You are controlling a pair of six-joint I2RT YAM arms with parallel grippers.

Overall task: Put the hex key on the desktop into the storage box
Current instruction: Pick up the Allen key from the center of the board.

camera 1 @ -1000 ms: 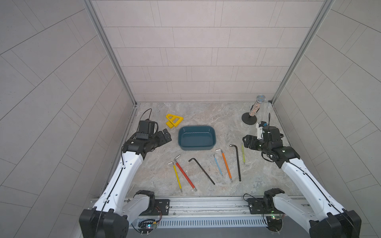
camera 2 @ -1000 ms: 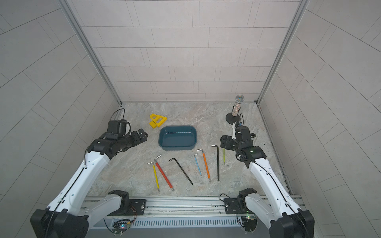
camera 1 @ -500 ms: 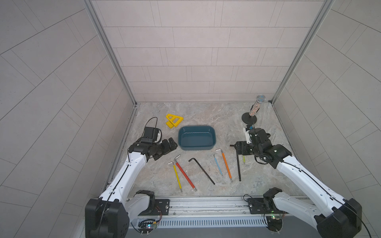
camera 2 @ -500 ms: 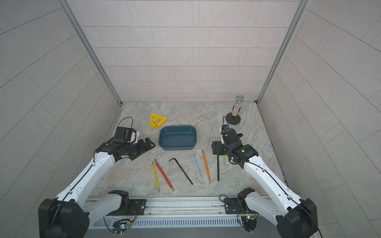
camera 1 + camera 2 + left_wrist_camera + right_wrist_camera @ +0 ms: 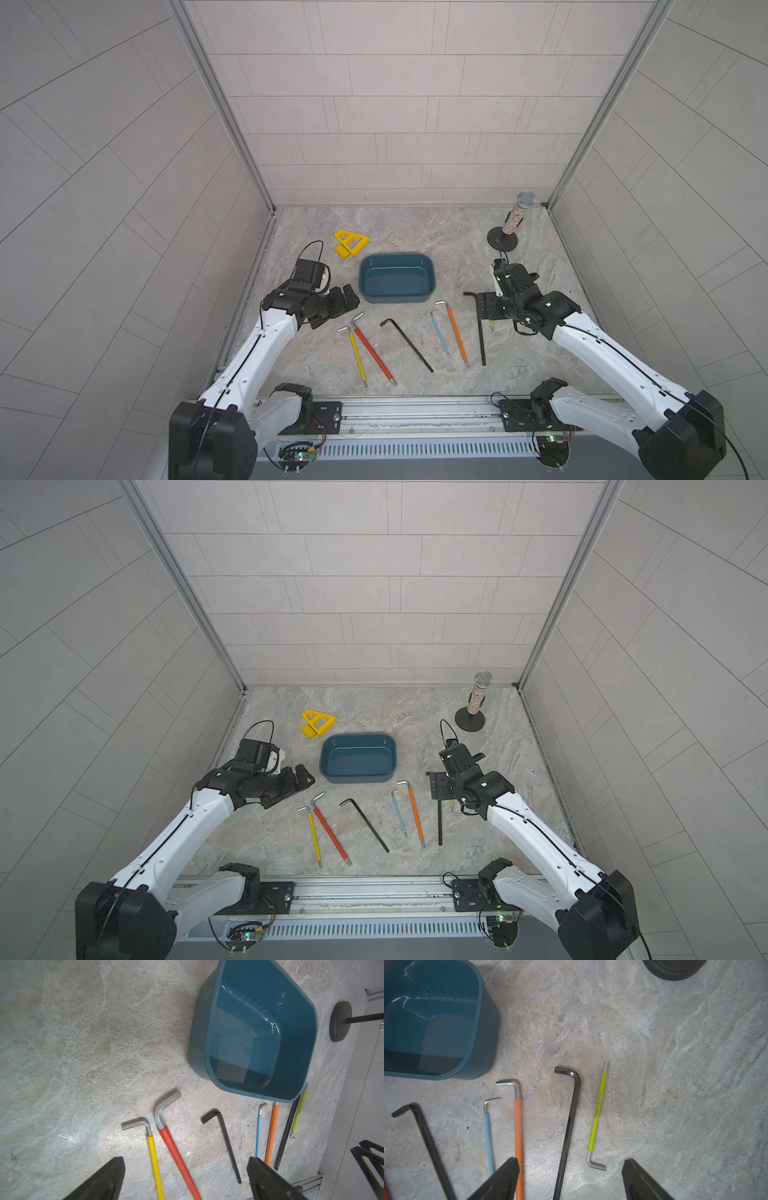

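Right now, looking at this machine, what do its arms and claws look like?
The left arm and right arm have white shells, black joints and bulky black bases. Thin black cables run along the white links and loop at each wrist. The left gripper and right gripper are black, each with two flat, finely ribbed fingers.

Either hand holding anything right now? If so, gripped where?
Nothing is held. The left hand and right hand are both open and empty. All seven hex keys lie on the desktop.
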